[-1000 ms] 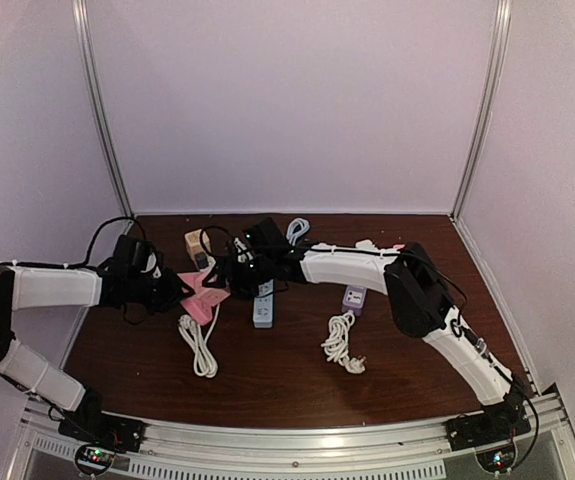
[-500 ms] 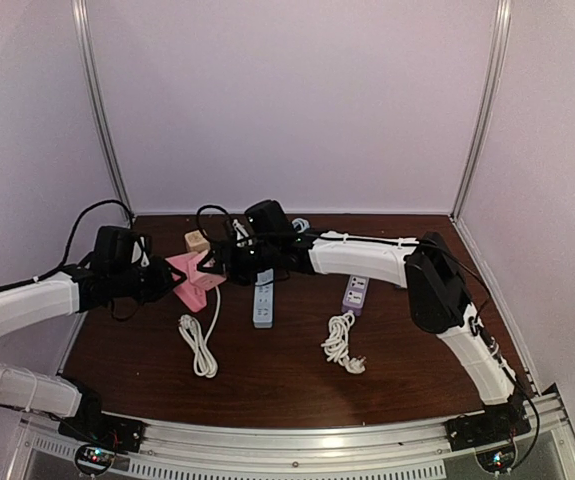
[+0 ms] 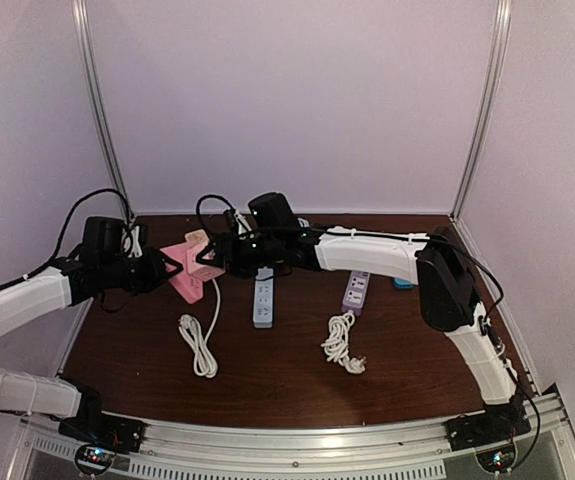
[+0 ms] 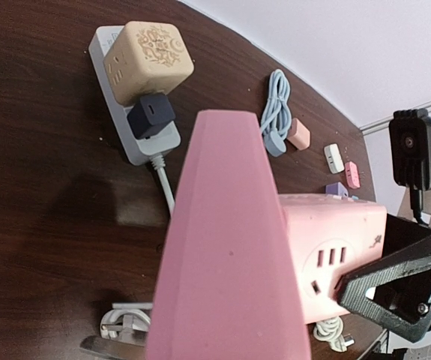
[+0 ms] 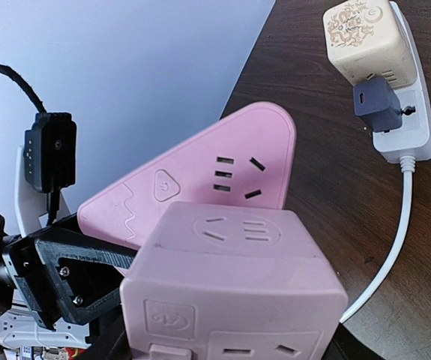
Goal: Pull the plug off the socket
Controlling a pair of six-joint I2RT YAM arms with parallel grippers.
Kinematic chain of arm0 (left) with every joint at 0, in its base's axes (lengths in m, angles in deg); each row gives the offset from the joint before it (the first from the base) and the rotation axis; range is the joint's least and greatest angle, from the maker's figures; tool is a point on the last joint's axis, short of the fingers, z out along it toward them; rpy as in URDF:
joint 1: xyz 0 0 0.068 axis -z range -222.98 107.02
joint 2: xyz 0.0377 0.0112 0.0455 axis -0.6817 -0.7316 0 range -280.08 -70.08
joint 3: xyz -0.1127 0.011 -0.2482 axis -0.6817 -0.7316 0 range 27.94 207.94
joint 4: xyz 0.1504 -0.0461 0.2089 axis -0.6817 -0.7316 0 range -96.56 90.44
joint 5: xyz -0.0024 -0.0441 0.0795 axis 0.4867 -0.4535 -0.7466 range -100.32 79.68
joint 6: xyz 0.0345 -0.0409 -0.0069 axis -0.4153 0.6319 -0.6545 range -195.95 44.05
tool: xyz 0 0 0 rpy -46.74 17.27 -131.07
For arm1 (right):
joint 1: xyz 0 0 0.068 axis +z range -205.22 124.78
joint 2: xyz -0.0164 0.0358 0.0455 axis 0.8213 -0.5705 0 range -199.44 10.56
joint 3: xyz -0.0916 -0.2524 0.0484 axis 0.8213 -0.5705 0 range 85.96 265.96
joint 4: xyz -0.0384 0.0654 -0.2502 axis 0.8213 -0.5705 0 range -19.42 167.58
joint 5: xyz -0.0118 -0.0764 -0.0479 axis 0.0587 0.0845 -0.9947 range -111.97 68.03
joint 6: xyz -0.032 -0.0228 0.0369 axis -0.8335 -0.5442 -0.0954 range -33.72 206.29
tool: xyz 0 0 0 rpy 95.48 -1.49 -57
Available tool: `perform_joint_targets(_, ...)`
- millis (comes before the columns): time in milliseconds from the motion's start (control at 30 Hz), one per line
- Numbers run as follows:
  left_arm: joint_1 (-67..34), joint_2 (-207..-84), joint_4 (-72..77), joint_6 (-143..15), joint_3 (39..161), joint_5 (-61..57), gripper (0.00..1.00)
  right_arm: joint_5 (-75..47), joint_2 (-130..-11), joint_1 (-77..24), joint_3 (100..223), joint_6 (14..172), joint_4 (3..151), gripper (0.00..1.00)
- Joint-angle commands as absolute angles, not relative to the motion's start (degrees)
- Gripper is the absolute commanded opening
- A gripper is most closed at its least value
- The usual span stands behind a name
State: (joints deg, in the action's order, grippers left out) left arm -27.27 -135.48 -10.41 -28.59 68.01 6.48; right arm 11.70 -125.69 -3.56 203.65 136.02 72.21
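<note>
While the left end effector (image 3: 159, 268) is closed on the pink socket strip (image 4: 222, 247), held above the table (image 3: 287, 370), the pink cube plug (image 5: 230, 292) lies directly to its right, pull axis left-right, clamped by the right end effector (image 3: 229, 257) (both arms equally near). The seam is hidden; whether the prongs are seated or free I cannot tell.

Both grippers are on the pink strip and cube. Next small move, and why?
Probably draw the right gripper straight back, square to the strip's socket face, while the left gripper holds firm. No gap shows between cube and strip, so the cube looks not yet unplugged, and each gripper is clamped on its own piece.
</note>
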Motion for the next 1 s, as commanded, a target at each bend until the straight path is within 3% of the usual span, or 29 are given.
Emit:
perform_joint_targets(0, -35.4, -134.8, -17.1, -29.6, 69.3, -11.8, 0.0, 15.6, -118.7, -6.8, 202.8, 132.9, 70.1, 0.04)
perform_joint_targets(267, -34.9, -133.9, -19.7, -30.9, 70.7, -14.6, 0.0, 16.5, -118.2, -6.9, 202.8, 133.0, 70.5, 0.04)
perform_joint_targets(633, -23.5, -135.8, -22.7, -31.2, 76.7, -22.9, 0.0, 17.5, -120.6, -6.1, 207.7, 135.0, 71.2, 0.04)
perform_joint_targets(967, -20.1, -137.6, -22.7, -26.1, 78.7, -24.9, 0.0, 14.9, -121.9, -4.8, 210.0, 135.1, 70.7, 0.03)
